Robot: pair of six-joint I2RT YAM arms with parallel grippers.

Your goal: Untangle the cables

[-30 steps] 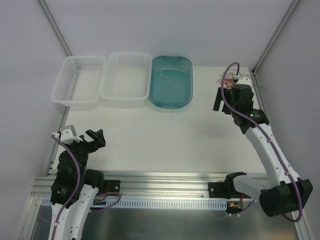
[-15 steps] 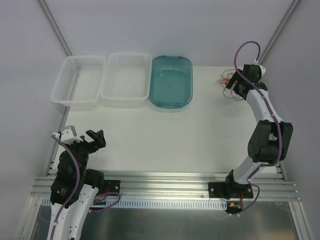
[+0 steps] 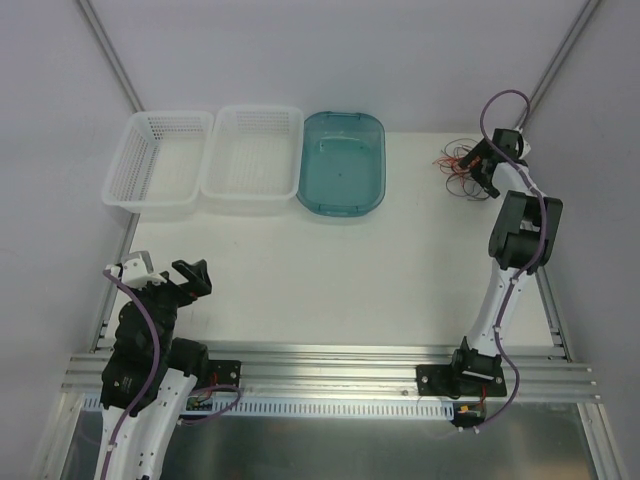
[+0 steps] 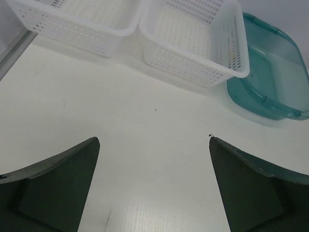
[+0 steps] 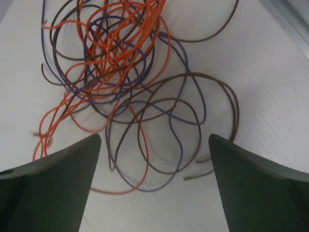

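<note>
Hovering at the far right corner of the desk (image 3: 330, 270), your right hand (image 5: 154, 145) is spread wide and empty over the cables (image 5: 120, 67), with open room leftward.

Table: a white matte top (image 3: 330, 265), with a few tiny dark specks that show in the left wrist view.
Near edge: a ribbed aluminium rail (image 3: 320, 362) runs across the width, with a duller metal plate (image 3: 330, 450) below it.
Walls: plain white panels all round, namely the back wall (image 3: 330, 50), left wall (image 3: 40, 150) and right wall (image 3: 610, 180).
Far corners: a slanting grey left post (image 3: 108, 58) and a matching right post (image 3: 556, 68).
Light: soft and even from here, with only faint shadows.
</note>
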